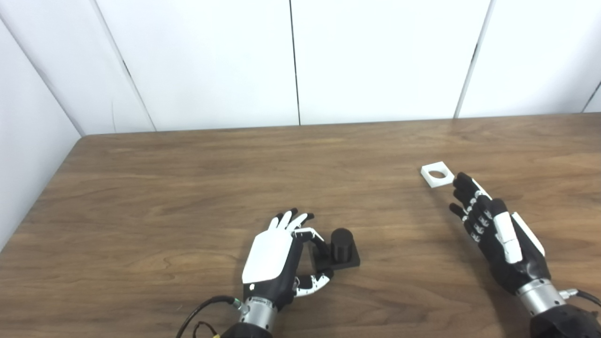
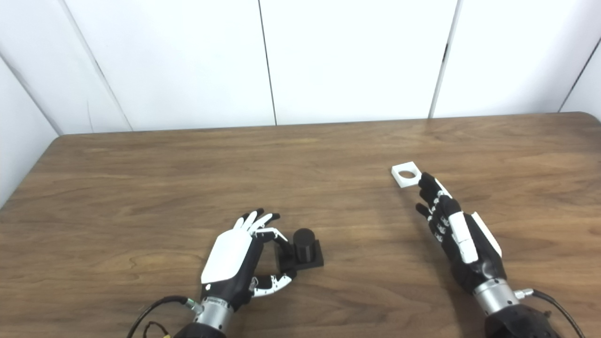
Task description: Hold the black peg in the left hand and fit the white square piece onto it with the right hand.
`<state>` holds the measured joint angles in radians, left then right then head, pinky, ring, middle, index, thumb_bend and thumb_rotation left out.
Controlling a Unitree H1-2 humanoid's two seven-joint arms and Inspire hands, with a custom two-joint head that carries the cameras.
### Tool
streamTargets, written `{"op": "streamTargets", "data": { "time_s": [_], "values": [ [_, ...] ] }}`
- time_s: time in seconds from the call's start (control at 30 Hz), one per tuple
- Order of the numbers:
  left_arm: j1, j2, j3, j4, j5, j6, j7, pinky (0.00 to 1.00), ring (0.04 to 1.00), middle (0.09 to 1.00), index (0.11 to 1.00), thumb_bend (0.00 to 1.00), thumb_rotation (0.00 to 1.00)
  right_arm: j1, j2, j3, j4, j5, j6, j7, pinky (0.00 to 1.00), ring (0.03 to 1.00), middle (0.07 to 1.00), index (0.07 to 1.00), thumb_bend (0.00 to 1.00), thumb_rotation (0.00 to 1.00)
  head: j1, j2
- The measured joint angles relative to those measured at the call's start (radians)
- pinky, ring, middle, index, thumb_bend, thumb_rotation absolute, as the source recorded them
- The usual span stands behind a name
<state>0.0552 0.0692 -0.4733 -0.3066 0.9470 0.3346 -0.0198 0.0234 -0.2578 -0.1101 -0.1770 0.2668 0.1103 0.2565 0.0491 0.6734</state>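
On the brown wood-grain table [image 1: 188, 188], the short black cylindrical peg on its flat square black base [image 1: 341, 244] stood upright near the front edge, and everything else took its place from that peg. Just to its left, the left robot hand [image 1: 277, 256], white-backed with black fingers, had its fingers curled partway toward the base, the thumb reaching in below and the fingertips close to or touching the base's left edge; whether it had a firm grip could not be told, and the peg appeared to rest on the table. Well to the right of the peg and farther back lay the flat white square plastic piece with a round hole through its middle [image 1: 437, 174], flat on the wood. The right robot hand [image 1: 493, 230] was stretched toward it with fingers fairly straight and spread, holding nothing, its fingertips still well above the table and short of the piece. The job looked to be in its opening step, both hands reaching and neither part lifted. The next move would seem to call for the left hand to close on the base and raise it, and for the right hand to pinch the thin piece by its edges, a fiddly pickup off a flat surface.
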Motion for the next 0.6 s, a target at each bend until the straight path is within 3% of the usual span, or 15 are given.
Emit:
{"op": "streamTargets", "data": {
  "time_s": [0.6],
  "values": [
    [0.017,-0.012,0.028,0.002,-0.008,-0.053,0.011,0.97,0.963,0.877,0.496,0.51,0.08,0.001,0.0,0.0,0.002,0.002,0.0,0.0,0.97,1.0,0.978,0.965,0.75,0.92,0.005,0.0]
  ]
}}
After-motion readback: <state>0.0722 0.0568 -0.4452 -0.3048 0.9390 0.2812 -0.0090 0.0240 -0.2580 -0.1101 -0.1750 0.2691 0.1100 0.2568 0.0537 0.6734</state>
